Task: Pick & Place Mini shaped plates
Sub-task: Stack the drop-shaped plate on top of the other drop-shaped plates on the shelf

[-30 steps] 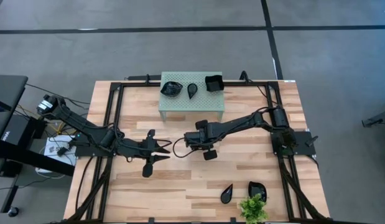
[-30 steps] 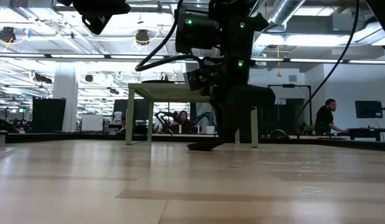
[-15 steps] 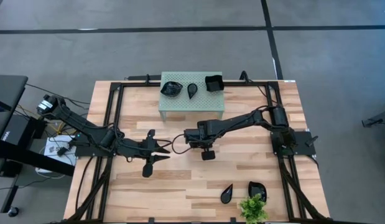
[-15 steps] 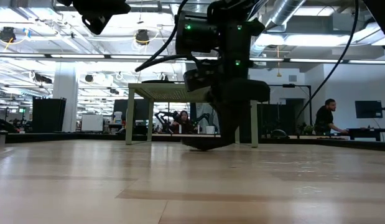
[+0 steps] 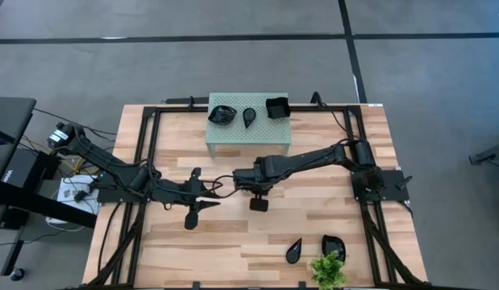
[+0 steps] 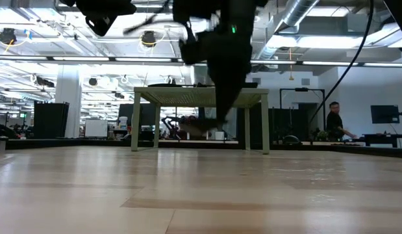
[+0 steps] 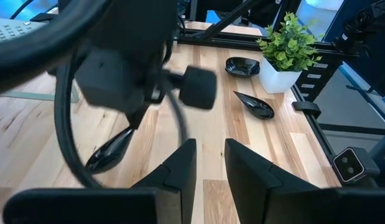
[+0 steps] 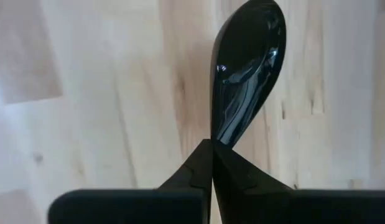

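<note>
Right gripper [image 8: 212,144] has just gone from open to clenched: over the last second its fingers closed on the narrow tail of a glossy black teardrop-shaped mini plate [image 8: 245,68]. In the right wrist view the plate's wide end sticks straight out ahead of the pinched fingertips, over the pale wooden table [image 8: 105,93].

From above, the right arm has also slid further toward the left arm, so the right gripper [image 5: 258,186] now sits just beside the left gripper [image 5: 207,193]. The left one hasn't moved and stands partly open, empty as far as we can see. In its wrist view the gripped plate [image 7: 111,149] shows just ahead of its fingers, under the right arm's wrist.

We read this as grasp made, transport next. We can't tell whether the plate is off the wood yet; the low view is too blurred.

Remaining plates:
- three more black dishes on the pale green perforated stand [image 5: 247,129], well beyond the right gripper
- two loose ones, another teardrop [image 5: 294,250] and a rounded dish [image 5: 333,246], well in front of it by the small green potted plant [image 5: 328,270]

The tail pinch looks thin, so slip is the risk on lift.
</note>
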You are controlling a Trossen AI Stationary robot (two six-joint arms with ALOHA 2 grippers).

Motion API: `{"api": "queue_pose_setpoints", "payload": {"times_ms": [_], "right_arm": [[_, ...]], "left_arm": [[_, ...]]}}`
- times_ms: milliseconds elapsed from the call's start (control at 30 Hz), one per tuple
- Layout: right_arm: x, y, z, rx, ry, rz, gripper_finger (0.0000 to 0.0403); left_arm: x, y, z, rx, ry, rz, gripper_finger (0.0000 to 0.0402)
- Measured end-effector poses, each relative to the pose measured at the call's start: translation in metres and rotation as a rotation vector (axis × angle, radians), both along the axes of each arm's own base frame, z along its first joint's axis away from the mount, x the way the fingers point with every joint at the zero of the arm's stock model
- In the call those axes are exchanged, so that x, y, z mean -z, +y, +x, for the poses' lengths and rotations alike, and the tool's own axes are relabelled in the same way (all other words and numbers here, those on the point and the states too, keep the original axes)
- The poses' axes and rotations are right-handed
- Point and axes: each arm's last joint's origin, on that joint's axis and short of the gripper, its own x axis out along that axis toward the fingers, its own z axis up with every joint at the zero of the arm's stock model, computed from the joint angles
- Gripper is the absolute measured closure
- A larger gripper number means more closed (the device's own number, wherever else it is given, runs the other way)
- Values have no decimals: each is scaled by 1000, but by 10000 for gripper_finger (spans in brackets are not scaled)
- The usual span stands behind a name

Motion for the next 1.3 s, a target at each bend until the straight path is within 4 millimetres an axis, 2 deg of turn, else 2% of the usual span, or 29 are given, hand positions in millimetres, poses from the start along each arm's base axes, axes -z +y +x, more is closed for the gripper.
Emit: {"api": "queue_pose_setpoints", "payload": {"times_ms": [167, 300, 433, 600, 767, 933, 1133, 1300], "right_arm": [[-40, 1, 1, 1, -3, -10, 402], [-78, -9, -3, 53, -25, -96, 402], [-115, -33, -5, 161, -108, -163, 402], [-146, -80, -8, 340, -228, -117, 402], [-151, -131, -18, 596, -258, -21, 402], [-151, -167, -26, 697, -270, 96, 402], [-150, -184, -29, 738, -296, 94, 402], [-136, -192, -19, 748, -273, 90, 402]], "left_arm": [[0, 0, 0, 1, -1, -1, 316], [0, 0, 0, 0, -1, 0, 316], [0, 0, 0, 0, -1, 0, 316], [-1, 0, 0, 0, -5, -3, 316], [-1, 0, 0, 0, -6, -3, 316], [-1, 0, 0, 1, -7, 0, 316], [-1, 0, 0, 1, -7, 0, 316], [-1, 0, 0, 1, -8, -1, 316]]}}
